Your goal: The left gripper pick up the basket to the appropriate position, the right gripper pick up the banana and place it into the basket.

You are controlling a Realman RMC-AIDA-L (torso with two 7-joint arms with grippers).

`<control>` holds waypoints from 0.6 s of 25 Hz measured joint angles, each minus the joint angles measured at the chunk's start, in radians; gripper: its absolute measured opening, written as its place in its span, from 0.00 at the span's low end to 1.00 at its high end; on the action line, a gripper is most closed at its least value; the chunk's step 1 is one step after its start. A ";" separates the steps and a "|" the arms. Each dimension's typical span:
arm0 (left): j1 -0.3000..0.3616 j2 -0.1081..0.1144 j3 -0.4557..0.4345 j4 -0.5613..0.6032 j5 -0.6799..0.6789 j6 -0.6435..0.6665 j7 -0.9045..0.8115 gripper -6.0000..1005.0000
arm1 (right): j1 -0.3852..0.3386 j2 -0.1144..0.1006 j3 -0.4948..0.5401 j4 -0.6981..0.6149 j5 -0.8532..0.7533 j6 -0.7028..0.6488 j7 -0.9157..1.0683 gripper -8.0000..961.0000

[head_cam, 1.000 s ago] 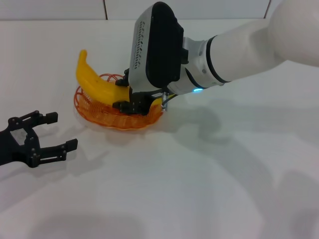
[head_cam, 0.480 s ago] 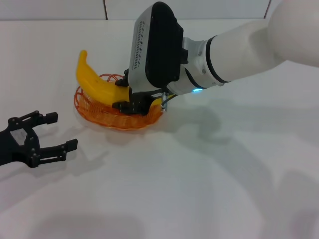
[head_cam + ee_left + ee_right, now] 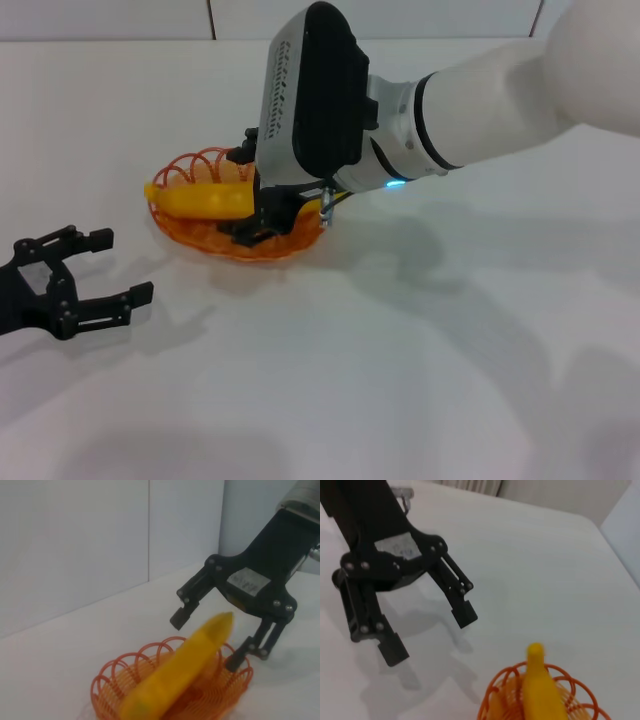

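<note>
Head view: shallow oval basket of orange looped wire (image 3: 190,226) sits on the white tabletop (image 3: 400,360), left of centre. One large curved bright-yellow plastic-looking banana (image 3: 205,199) lies lengthwise inside it, one end poking toward the rim on the robot's left, the other end hidden under the right arm's claw.

Right black two-fingered claw (image 3: 248,195), on the bulky white arm with silver cuff, hangs over the right half of the basket. Fingers spread apart, one either side of the banana. In the left wrist view the same right claw (image 3: 209,640) shows both fingertips clear of the fruit, gaps visible on each side; the banana (image 3: 180,672) rests tilted across the basket (image 3: 112,685), its pointed tip raised between the fingers. Nothing gripped.

Left black two-fingered claw (image 3: 115,265), slim black wrist, hovers low near the tabletop at the near-left, well apart from the basket. Fingers wide apart, holding nothing. Right wrist view confirms: left claw (image 3: 429,634) with its white square sticker, fingers splayed above the bare tabletop (image 3: 530,565), shadow beneath; basket rim (image 3: 495,692) and banana tip (image 3: 536,655) at the frame's edge, separate from the claw.
</note>
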 joint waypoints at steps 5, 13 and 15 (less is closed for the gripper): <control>0.010 0.002 0.000 0.000 0.000 0.000 0.000 0.90 | -0.081 -0.007 0.010 -0.111 0.012 -0.007 -0.012 0.83; 0.016 0.000 -0.006 0.000 0.000 0.000 0.013 0.90 | -0.233 -0.007 0.165 -0.250 0.082 -0.167 -0.122 0.90; 0.018 -0.001 -0.010 0.000 0.000 0.000 0.022 0.90 | -0.257 -0.007 0.214 -0.245 0.157 -0.217 -0.184 0.89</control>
